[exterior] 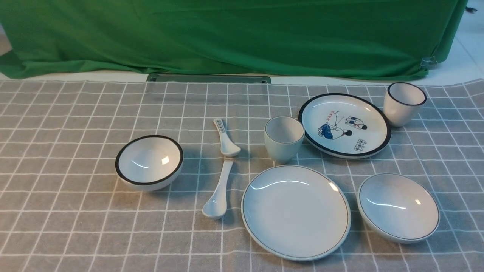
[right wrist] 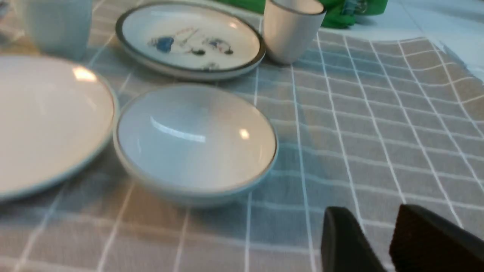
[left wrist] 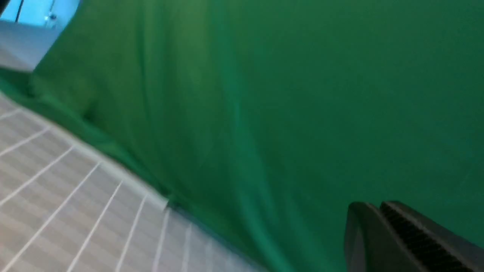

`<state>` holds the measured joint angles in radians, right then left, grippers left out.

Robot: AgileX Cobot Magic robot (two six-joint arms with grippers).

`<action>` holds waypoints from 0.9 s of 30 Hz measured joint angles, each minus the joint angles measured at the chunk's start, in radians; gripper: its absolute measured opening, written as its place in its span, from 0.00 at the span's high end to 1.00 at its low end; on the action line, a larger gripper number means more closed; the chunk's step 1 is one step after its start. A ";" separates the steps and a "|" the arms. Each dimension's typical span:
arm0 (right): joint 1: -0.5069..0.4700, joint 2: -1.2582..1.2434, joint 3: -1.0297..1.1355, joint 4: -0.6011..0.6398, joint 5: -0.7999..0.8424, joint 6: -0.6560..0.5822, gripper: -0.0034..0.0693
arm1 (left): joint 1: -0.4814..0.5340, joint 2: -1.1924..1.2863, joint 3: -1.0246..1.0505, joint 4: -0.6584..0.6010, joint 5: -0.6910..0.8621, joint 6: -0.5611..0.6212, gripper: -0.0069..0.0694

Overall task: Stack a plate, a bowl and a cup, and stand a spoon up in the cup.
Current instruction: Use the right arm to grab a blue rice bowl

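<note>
On the worktop (exterior: 94, 234), covered by a checked cloth, tableware is being laid out unstacked. At the far left, the left jaws (left wrist: 372, 215) are being held pressed together, facing a green curtain (left wrist: 227, 113), with nothing being gripped. In the front view, a black-rimmed bowl (exterior: 147, 160) is being seen on the left, then a short marked spoon (exterior: 225, 139) with the long plain spoon (exterior: 218, 196) lying just nearer, its scoop being turned toward the robot. Right of the spoons, the small plain cup (exterior: 283, 139) is being shown upright behind the wide plain plate (exterior: 297, 211), which is being left bare as the likely base. Farther right, a cartoon plate (exterior: 346, 124) is being seen, then the shallow plain bowl (exterior: 397, 206) beside the plain plate, and a black-rimmed cup (exterior: 404, 102) at the far side. The right jaws (right wrist: 368, 234) are being kept slightly spread, empty, near that shallow bowl. The step in hand is being judged as bowl onto plate: the bowl's rim is best being pinched lightly by the right jaws, the bowl being lifted level, centred over the plate and lowered gently, slipping on glaze being the main risk.
</note>
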<state>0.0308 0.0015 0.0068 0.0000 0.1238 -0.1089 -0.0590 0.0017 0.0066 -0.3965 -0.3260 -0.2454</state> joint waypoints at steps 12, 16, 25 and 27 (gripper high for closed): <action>-0.007 0.000 0.000 0.000 -0.349 0.580 0.62 | 0.000 0.346 -0.631 0.250 0.527 -0.141 0.89; -0.007 0.000 0.000 0.000 -0.370 0.620 0.63 | 0.000 0.648 -0.849 0.221 0.967 0.076 0.89; 0.081 0.256 -0.449 -0.010 0.352 0.437 0.91 | -0.016 1.120 -0.899 0.030 1.212 0.382 0.89; 0.100 0.386 -0.560 -0.027 0.512 0.385 0.92 | -0.046 1.169 -0.899 0.031 1.205 0.402 0.89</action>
<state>0.1311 0.3879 -0.5535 -0.0274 0.6354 0.2764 -0.1053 1.1710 -0.8924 -0.3651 0.8787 0.1571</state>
